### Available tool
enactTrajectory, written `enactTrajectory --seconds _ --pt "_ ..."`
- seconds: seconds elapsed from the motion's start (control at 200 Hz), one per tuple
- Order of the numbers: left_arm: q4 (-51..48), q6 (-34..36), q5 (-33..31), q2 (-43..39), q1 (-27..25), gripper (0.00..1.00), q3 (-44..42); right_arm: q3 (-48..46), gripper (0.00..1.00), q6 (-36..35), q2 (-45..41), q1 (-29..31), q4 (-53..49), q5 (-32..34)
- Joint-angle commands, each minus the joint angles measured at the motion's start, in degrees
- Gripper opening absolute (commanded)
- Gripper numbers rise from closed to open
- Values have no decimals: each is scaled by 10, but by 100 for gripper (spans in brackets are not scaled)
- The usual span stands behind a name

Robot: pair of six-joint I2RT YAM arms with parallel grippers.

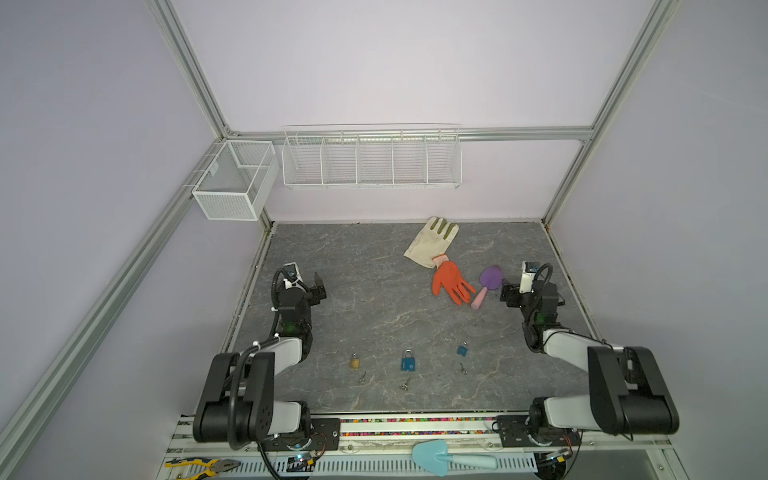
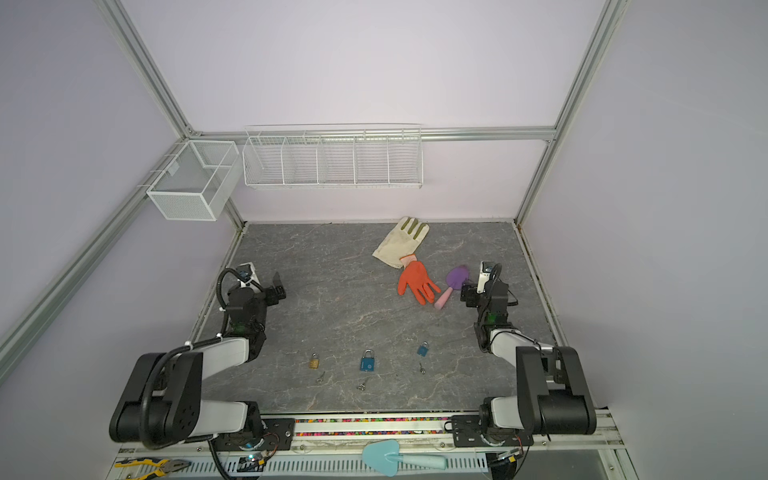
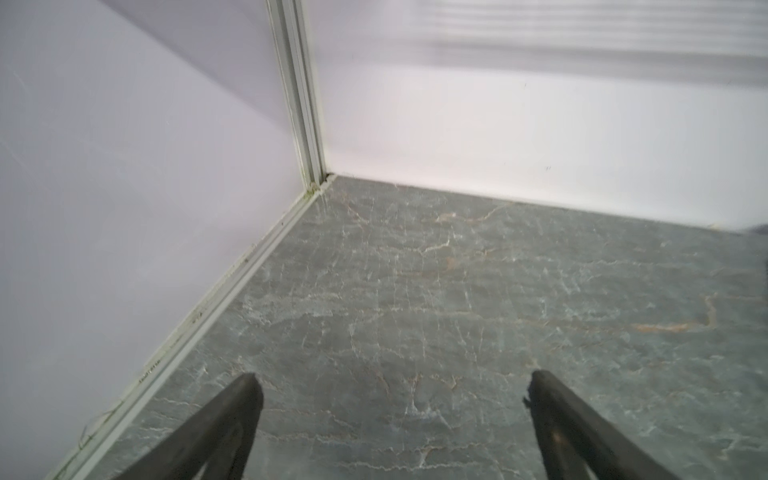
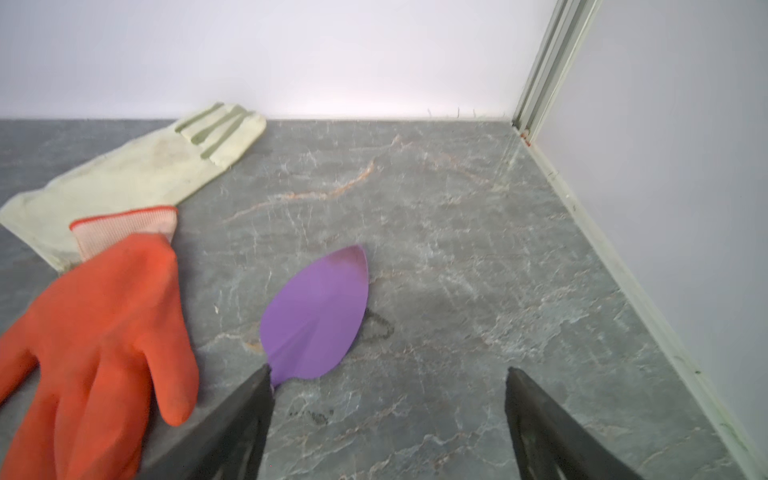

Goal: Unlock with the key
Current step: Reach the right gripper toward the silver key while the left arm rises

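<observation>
Near the front edge of the surface [image 1: 374,299], too small to read and perhaps ringed, lie the left key [image 1: 362,377] by the brass lock [image 1: 354,361], the middle key [image 1: 405,384] by the big blue lock [image 1: 408,361], and the right key [image 1: 463,368] by the small blue lock [image 1: 462,350]. Only the top views show them. Both arms fold back. The left hand [image 3: 392,378], spread, faces the far-left corner, and the right hand [image 4: 388,372], spread, points past the trowel [image 4: 318,311] and orange glove [image 4: 104,324].

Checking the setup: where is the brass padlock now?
In both top views the brass padlock lies leftmost of three padlocks near the front, left of the big blue padlock, a key just in front of it.
</observation>
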Motion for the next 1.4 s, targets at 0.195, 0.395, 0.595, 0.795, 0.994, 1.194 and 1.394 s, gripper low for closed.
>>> enactTrajectory --seconds 0.195,0.395,0.595,0.795,0.994,1.194,1.394 --pt "-337 -221 -41 -219 3 100 71 126 89 231 -100 -10 -333 37" --pt "-424 -351 -15 -303 3 100 54 143 89 319 -114 -9 -445 -62" --pt "-520 -345 76 -370 3 100 67 165 88 303 -124 69 -514 -56" --pt "-637 -361 157 -403 -5 100 87 202 88 325 -104 207 -571 -28" --pt "-733 -368 189 -431 -51 99 100 256 88 366 -44 367 -599 2" --pt "-777 -405 215 -439 -100 98 97 325 89 403 37 531 -644 55" --pt "-831 -435 208 -458 -147 92 96 366 88 439 100 651 -646 69"
